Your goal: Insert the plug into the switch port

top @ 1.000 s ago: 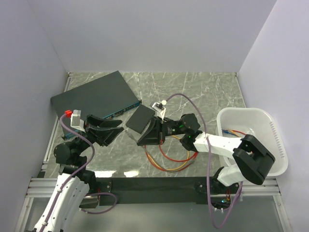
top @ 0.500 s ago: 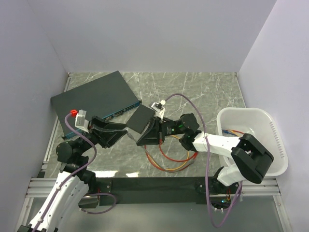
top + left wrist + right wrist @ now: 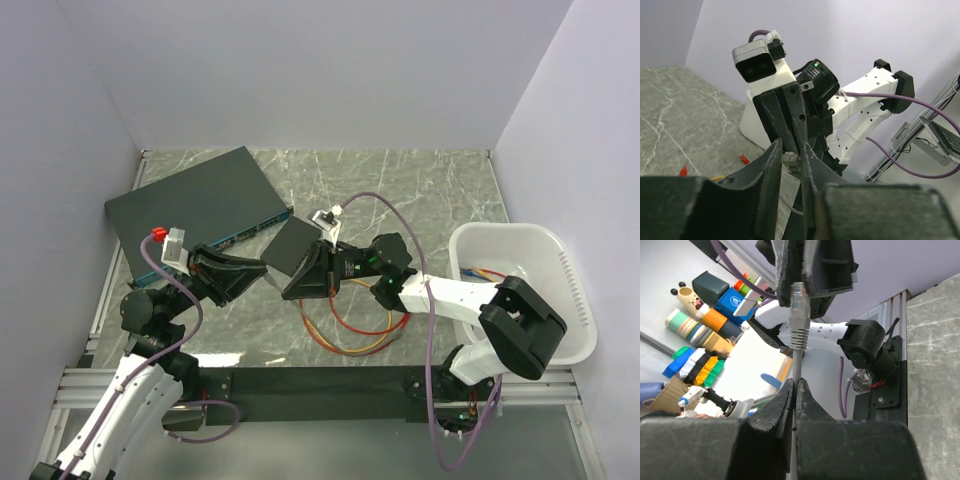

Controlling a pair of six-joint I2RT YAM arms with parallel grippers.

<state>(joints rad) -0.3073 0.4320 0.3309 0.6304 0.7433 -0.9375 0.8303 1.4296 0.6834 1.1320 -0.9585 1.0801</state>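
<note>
My right gripper (image 3: 288, 291) (image 3: 795, 383) is shut on a thin grey cable, just behind its ribbed boot. The clear plug (image 3: 797, 292) sticks out past the fingertips, towards the left arm. My left gripper (image 3: 262, 271) (image 3: 790, 146) meets it head-on above the table, with a finger on each side of the plug (image 3: 790, 159), closed in against it. The small flat black box (image 3: 293, 245) lies just behind both grippers, apart from them. Its switch port does not show in any view.
A large dark slab with a blue front strip (image 3: 195, 200) lies at the back left. Loops of orange and red cable (image 3: 355, 338) lie under the right arm. A white bin (image 3: 572, 305) holding more cables stands at the right edge.
My left gripper has moved right, up to the right gripper's tip, and its jaws have narrowed round the plug. The right arm has held still.
</note>
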